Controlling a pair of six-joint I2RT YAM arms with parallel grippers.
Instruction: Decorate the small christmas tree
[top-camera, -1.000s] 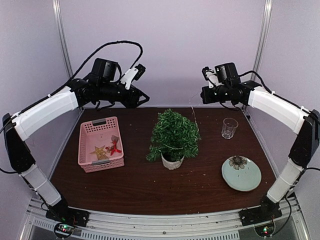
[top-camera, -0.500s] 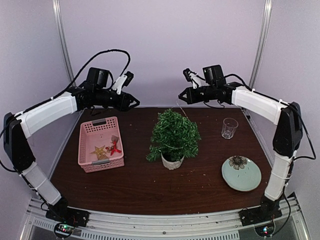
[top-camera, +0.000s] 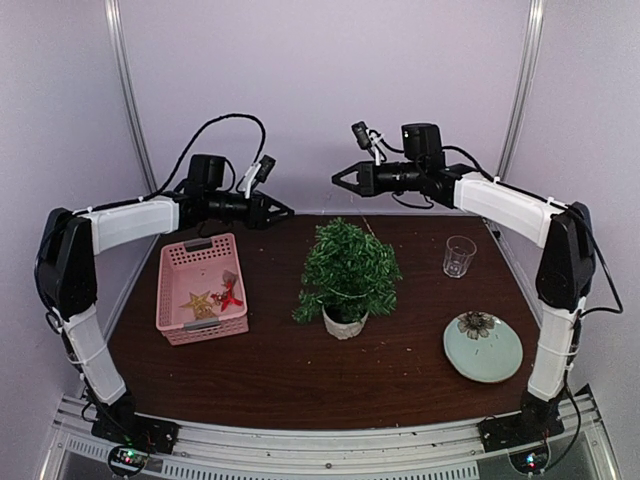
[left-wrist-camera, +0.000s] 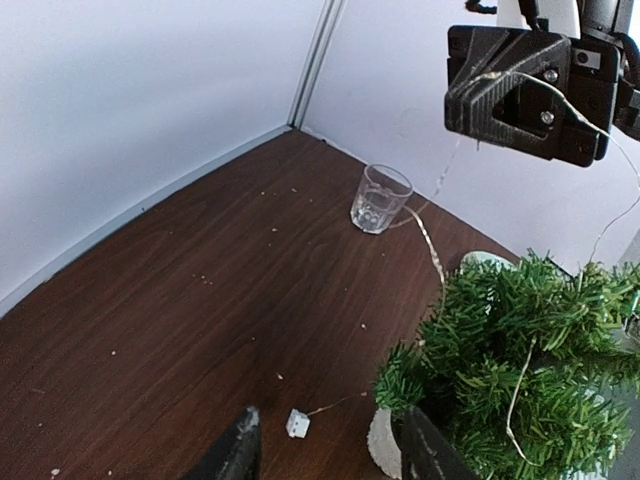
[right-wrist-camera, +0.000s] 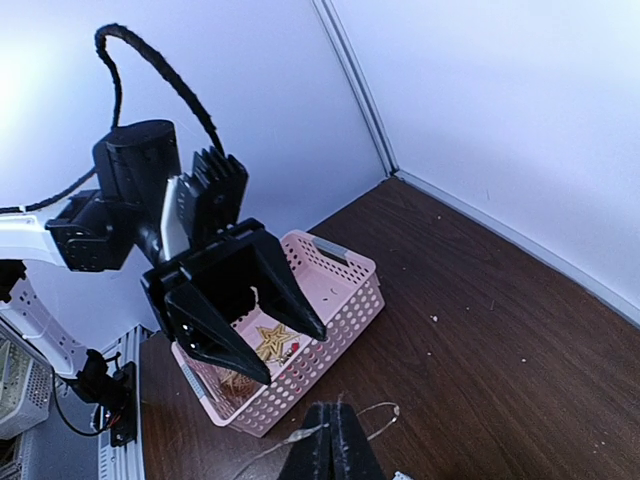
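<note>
The small christmas tree (top-camera: 350, 265) stands in its white pot (top-camera: 343, 322) at the table's middle; it also shows in the left wrist view (left-wrist-camera: 520, 370). My right gripper (top-camera: 338, 178) hovers above and behind the tree, shut on a thin light-string wire (right-wrist-camera: 300, 440). In the left wrist view the wire (left-wrist-camera: 432, 240) runs from that gripper (left-wrist-camera: 510, 95) down into the foliage. Its small white end box (left-wrist-camera: 297, 423) lies on the table beside the pot. My left gripper (top-camera: 288, 212) is open and empty, left of the tree, facing the right gripper (right-wrist-camera: 290, 355).
A pink basket (top-camera: 200, 243) at the left holds a gold star (top-camera: 198, 303) and a red ornament (top-camera: 231, 293). A clear glass (top-camera: 459, 255) stands at the right rear. A pale green plate (top-camera: 483, 347) lies at the front right. Walls close off the back and sides.
My right gripper has swung left with the wire, from right of the tree to above it. My left arm has drawn back, and its gripper has sunk slightly.
</note>
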